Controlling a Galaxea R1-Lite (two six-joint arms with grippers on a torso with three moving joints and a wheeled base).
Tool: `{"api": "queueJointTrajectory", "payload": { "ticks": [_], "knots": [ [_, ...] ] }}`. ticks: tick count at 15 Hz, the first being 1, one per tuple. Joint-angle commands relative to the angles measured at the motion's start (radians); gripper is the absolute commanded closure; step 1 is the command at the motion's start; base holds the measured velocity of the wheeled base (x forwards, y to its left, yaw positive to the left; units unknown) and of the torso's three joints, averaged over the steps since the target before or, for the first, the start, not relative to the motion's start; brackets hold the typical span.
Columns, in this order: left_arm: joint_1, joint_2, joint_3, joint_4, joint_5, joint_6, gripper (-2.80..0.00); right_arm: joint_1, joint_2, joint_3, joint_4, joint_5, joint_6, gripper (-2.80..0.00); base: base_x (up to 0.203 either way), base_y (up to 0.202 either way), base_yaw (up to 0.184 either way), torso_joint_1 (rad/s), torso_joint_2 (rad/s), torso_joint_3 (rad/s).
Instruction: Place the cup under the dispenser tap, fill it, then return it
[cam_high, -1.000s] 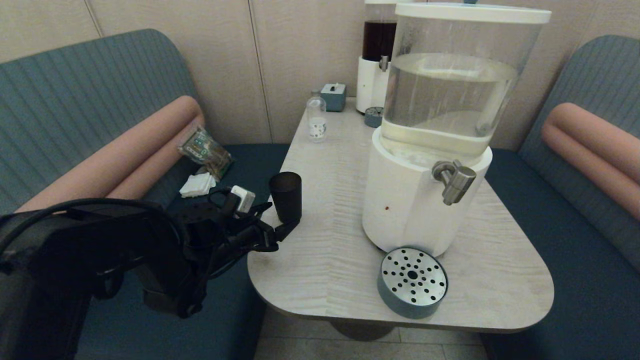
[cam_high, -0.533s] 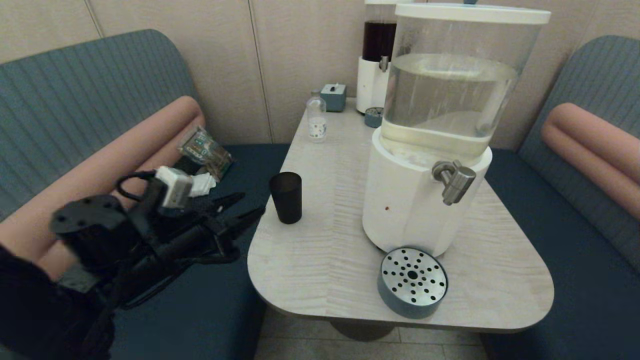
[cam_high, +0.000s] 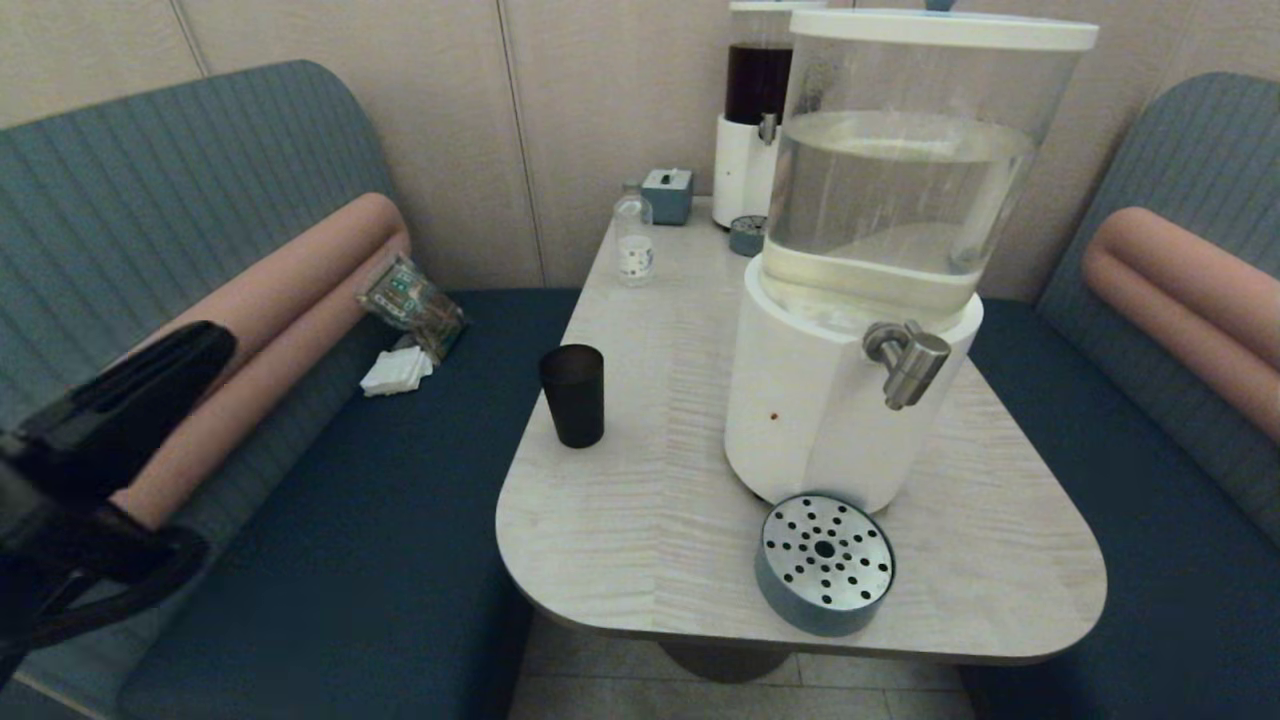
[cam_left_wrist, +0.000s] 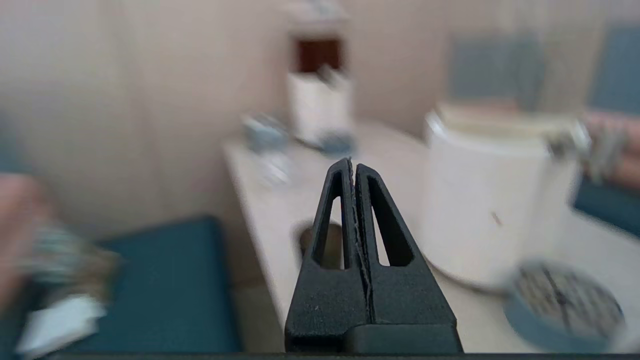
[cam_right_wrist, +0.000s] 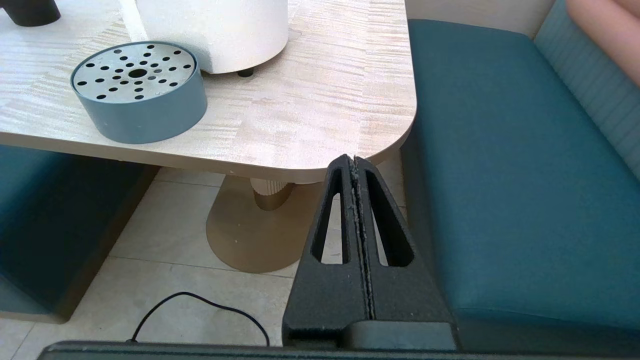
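Head view: cup (cam_high: 572, 394) is standing alone on table (cam_high: 650, 520), left of dispenser tap (cam_high: 906, 362) | left gripper (cam_left_wrist: 351, 167) fingers pressed together, off table's left | right gripper (cam_right_wrist: 354, 164) pinched shut, parked low | step: likely return finished, or next reach needing fingers spread.

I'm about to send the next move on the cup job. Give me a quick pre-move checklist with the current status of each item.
1. Cup upright on the table: ok, it stands near the left edge with nothing touching it.
2. Cup under the dispenser tap: not ok, it stands well to the tap's left.
3. Drip tray free: ok, nothing on it.
4. Cup's fill level: cannot tell, its wall is dark.
5. Left end effector open for a grasp: not ok, it is shut and empty, off the table's left side.
6. Right end effector out of the way: ok, shut, low by the table's near right corner.
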Motion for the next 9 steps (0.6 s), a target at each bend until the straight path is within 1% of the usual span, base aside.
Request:
{"api": "queueJointTrajectory", "payload": {
  "ticks": [1, 3, 5, 7, 9],
  "knots": [
    [0.035, -0.274, -0.002, 0.117, 0.064, -0.005, 0.0, 0.0, 0.001, 0.002, -0.001, 0.0, 0.0, 0.0, 0.0, 0.0, 0.0, 0.0, 0.0, 0.0],
    [0.099, -0.443, -0.027, 0.282, 0.106, -0.01, 0.0, 0.0, 0.001, 0.002, -0.001, 0.0, 0.0, 0.0, 0.0, 0.0, 0.0, 0.0, 0.0, 0.0],
    [0.165, -0.593, -0.066, 0.459, 0.125, -0.012, 0.0, 0.0, 0.001, 0.002, -0.001, 0.001, 0.0, 0.0, 0.0, 0.0, 0.0, 0.0, 0.0, 0.0],
    [0.194, -0.758, -0.082, 0.663, 0.126, -0.009, 0.0, 0.0, 0.001, 0.002, -0.001, 0.0, 0.0, 0.0, 0.0, 0.0, 0.0, 0.0, 0.0, 0.0],
    [0.203, -0.925, -0.078, 0.864, 0.102, -0.006, 0.0, 0.0, 0.001, 0.002, -0.002, 0.0, 0.0, 0.0, 0.0, 0.0, 0.0, 0.0, 0.0, 0.0]
  ]
}}
